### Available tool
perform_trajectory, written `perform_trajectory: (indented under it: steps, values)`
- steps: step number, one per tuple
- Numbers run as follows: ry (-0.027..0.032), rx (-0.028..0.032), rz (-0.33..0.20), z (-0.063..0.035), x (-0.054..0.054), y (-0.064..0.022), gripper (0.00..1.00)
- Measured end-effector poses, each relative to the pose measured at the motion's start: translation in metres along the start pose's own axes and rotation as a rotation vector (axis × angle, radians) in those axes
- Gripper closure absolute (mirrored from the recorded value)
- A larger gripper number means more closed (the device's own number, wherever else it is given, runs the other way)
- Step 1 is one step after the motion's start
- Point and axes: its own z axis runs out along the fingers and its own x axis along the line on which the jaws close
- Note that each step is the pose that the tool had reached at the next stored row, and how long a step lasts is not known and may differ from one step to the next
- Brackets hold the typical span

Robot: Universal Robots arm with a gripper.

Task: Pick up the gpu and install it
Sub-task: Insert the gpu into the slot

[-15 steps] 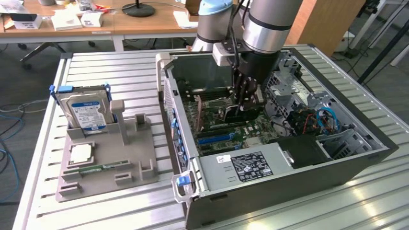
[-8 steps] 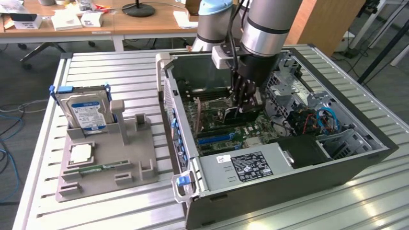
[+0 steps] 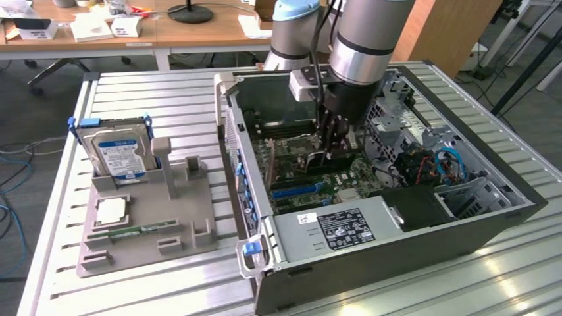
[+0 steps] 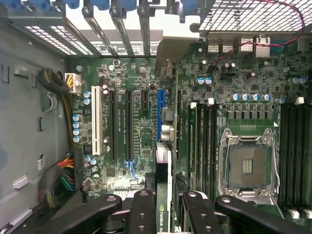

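Wrist view: gripper (image 4: 168, 207) partly closed, clamping the gpu (image 4: 164, 217) edge-on between its fingers. The card is lined up with the blue slot (image 4: 161, 109) on the motherboard (image 4: 122, 146). Exterior view: gripper sits low inside the computer case (image 3: 386, 257), frame centre. Pick-up done. Seating judged not yet complete; contact with slot cannot be told.
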Motion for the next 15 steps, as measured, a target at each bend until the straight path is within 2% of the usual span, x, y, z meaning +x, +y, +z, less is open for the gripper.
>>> perform_trajectory:
  steps: [15]
  values:
    - [0.0001, 0.0, 0.0, 0.0097, 0.0001, 0.0018, 0.74]
